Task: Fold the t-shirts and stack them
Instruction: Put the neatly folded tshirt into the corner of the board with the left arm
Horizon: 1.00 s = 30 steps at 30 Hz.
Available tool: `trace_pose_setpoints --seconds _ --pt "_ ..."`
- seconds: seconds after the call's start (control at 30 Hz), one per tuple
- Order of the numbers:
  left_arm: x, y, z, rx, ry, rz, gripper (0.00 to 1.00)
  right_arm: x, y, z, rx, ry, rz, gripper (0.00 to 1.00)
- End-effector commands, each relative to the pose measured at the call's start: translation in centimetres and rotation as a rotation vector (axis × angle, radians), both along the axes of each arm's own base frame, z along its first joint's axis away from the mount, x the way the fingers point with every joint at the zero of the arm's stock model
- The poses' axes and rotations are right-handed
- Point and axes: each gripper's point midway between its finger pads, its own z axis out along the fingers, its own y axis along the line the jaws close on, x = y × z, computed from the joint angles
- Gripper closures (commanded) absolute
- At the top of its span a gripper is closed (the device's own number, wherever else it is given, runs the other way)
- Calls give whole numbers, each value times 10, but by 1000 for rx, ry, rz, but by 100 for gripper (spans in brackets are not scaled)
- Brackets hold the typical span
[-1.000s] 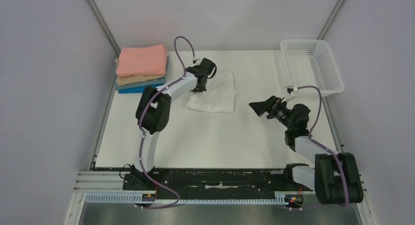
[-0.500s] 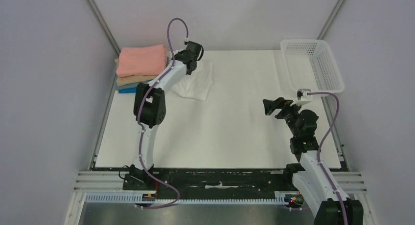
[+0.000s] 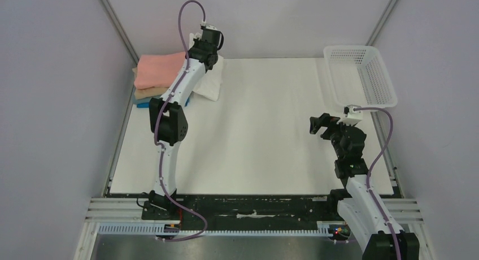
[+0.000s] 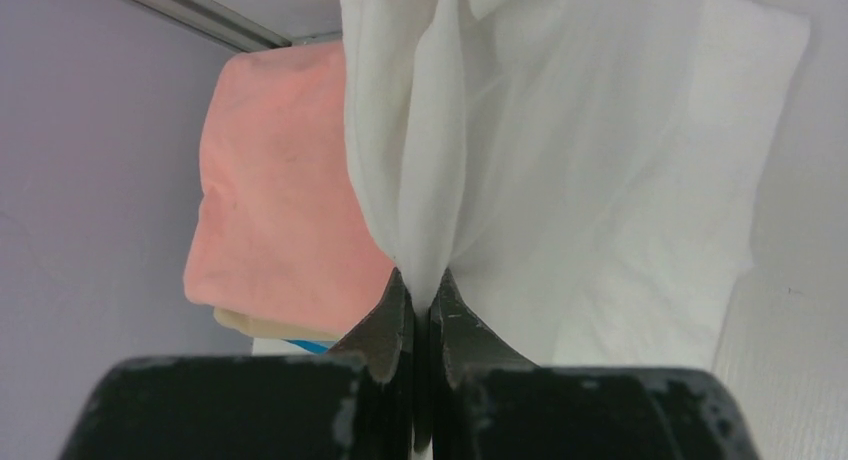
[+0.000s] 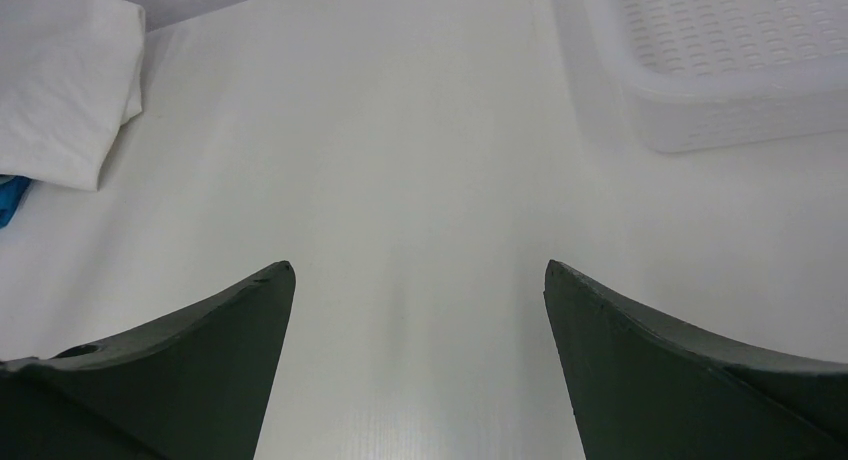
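My left gripper (image 3: pixel 204 50) (image 4: pixel 420 280) is shut on a fold of the plain white t-shirt (image 3: pixel 210 80) (image 4: pixel 570 160) and holds it at the far left, beside the stack. The white shirt hangs folded, its lower end on the table. The stack has a salmon pink shirt (image 3: pixel 161 69) (image 4: pixel 280 200) on top, a tan one (image 3: pixel 148 92) (image 4: pixel 255 327) under it and a bright blue one (image 3: pixel 144 103) (image 4: pixel 312 345) at the bottom. I cannot make out a grey-blue shirt. My right gripper (image 3: pixel 316 124) (image 5: pixel 418 270) is open and empty above bare table at the right.
A white mesh basket (image 3: pixel 370 82) (image 5: pixel 720 90) stands at the far right corner. The white table (image 3: pixel 265 141) is framed by grey walls and a metal post behind the stack. The white shirt also shows far left in the right wrist view (image 5: pixel 60 90).
My left gripper has carried the white shirt from the table's middle back and left, up to the stack. My right arm has moved to the right.
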Motion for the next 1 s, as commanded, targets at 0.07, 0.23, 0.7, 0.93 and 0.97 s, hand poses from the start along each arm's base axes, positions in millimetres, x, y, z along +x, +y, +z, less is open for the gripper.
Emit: trace_pose_setpoints --seconds 0.07,0.23,0.7,0.93,0.97 --pt "-1 20 75 29 -140 40 98 7 -10 22 -29 -49 -46 2" --pt "-2 17 94 -8 -168 3 98 9 -14 18 -36 -32 -70 2" --pt "-7 25 155 -89 -314 17 98 10 -20 11 -42 -8 -101 2" --pt "-9 41 170 -101 -351 42 98 10 -23 8 -50 8 -115 2" --pt "-9 45 173 -103 -357 48 98 10 -23 7 -49 11 -119 2"
